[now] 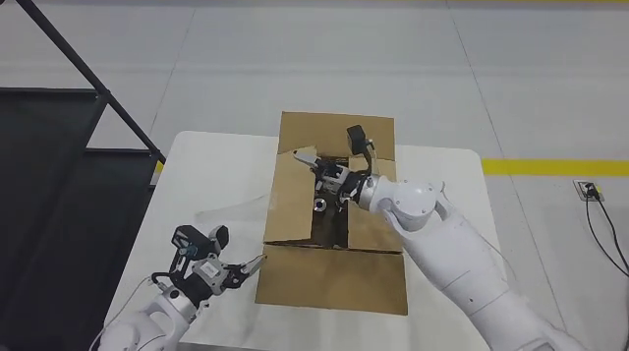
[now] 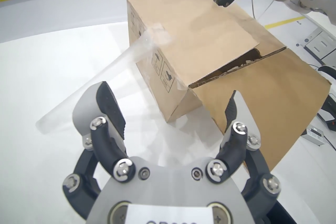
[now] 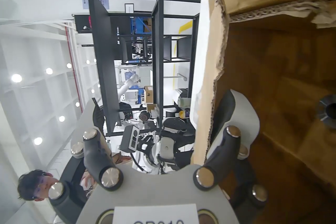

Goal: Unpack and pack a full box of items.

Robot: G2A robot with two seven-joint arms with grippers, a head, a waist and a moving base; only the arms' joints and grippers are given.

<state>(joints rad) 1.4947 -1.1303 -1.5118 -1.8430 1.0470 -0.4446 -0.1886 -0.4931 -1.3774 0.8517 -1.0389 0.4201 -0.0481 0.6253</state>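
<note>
Left gripper (image 2: 168, 89) hangs spread beside the box (image 2: 197, 33) on the table (image 2: 52, 64). Farther off, right gripper (image 3: 160, 101) sits astride 1 flap (image 3: 210, 64), fingers (image 3: 241, 109) apart; best pinch that edge squarely, folding outward, clear of the item (image 3: 325, 110) inside.

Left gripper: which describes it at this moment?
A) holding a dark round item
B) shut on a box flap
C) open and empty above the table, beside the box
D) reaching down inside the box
C: the left gripper is open with nothing between its fingers, above the white table and short of the cardboard box. The right gripper is the one at the box opening.
</note>
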